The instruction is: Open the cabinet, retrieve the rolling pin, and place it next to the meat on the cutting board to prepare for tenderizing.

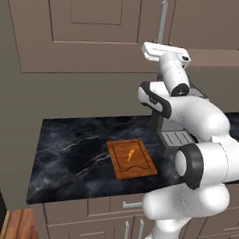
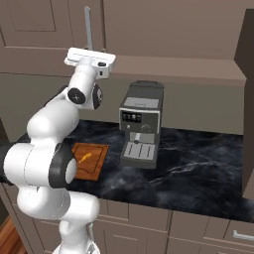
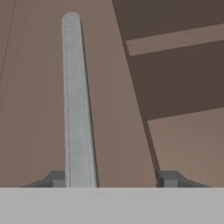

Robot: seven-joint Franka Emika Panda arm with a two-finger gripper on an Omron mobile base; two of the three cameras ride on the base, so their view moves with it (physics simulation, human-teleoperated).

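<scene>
At the taupe wall cabinet [image 1: 92, 29]: doors shut, contents hidden. Long silver bar handle [image 3: 78, 105] stands between the gripper [image 3: 111, 178] tips (beside the left one), jaws apart, no grip visible. Reddish-brown wooden cutting board [image 1: 131, 159] lies below.

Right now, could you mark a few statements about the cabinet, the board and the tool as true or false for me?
1. The cabinet doors are closed. True.
2. The tool is at a silver bar handle. True; one tip touches the bar, the other stands apart.
3. The meat lies on the bare counter. False; it lies on the cutting board.
4. The rolling pin rests beside the meat. False; the meat lies on the board alone.
5. A coffee machine stands on the counter. True.
</scene>
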